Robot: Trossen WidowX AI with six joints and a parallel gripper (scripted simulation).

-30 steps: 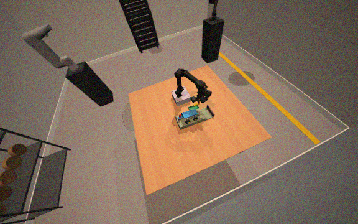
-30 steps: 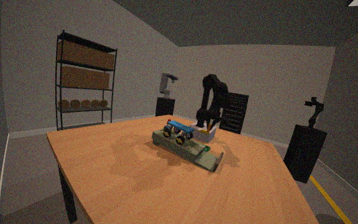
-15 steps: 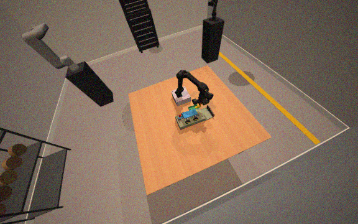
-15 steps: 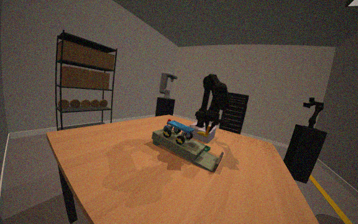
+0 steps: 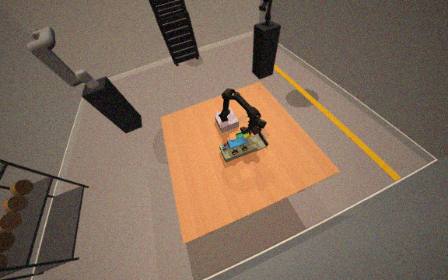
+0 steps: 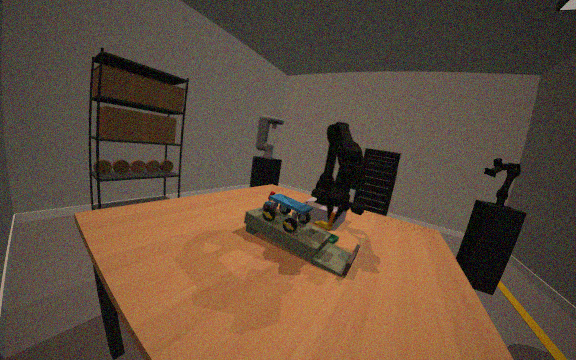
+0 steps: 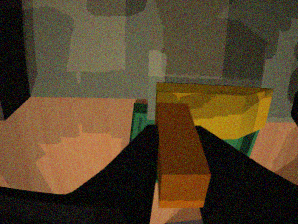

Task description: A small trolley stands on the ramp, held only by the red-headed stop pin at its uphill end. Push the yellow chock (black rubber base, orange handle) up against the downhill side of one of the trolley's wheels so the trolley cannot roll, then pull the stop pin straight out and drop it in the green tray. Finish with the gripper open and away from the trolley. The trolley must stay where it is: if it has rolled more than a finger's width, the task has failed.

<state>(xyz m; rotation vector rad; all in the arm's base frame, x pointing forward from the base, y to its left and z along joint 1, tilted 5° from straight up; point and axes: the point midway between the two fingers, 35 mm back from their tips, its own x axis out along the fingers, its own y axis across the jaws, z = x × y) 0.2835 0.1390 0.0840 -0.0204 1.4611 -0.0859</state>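
The blue trolley (image 5: pixel 237 142) (image 6: pixel 290 202) stands on the grey-green ramp (image 5: pixel 256 147) (image 6: pixel 308 240) (image 7: pixel 97 45). The red-headed stop pin (image 5: pixel 225 145) (image 6: pixel 272 193) is upright at its uphill end. My gripper (image 5: pixel 250 133) (image 6: pixel 333 215) (image 7: pixel 173 135) is shut on the orange handle (image 7: pixel 182 150) of the yellow chock (image 5: pixel 247 136) (image 6: pixel 324 225) (image 7: pixel 230 115). It holds the chock raised at the ramp's robot-side edge, downhill of the trolley and clear of the wheels. The green tray (image 5: pixel 242 134) (image 6: pixel 334 238) (image 7: pixel 142 122) lies below, partly hidden by the chock. The black rubber base is not distinguishable.
The ramp's low end has a dark upright lip (image 5: pixel 263 139) (image 6: pixel 353 257). The arm's pale base block (image 5: pixel 228 123) stands behind the ramp and tray on the wooden table (image 5: pixel 208 187) (image 6: pixel 178 280). A dark shape shows at the left edge of the wrist view.
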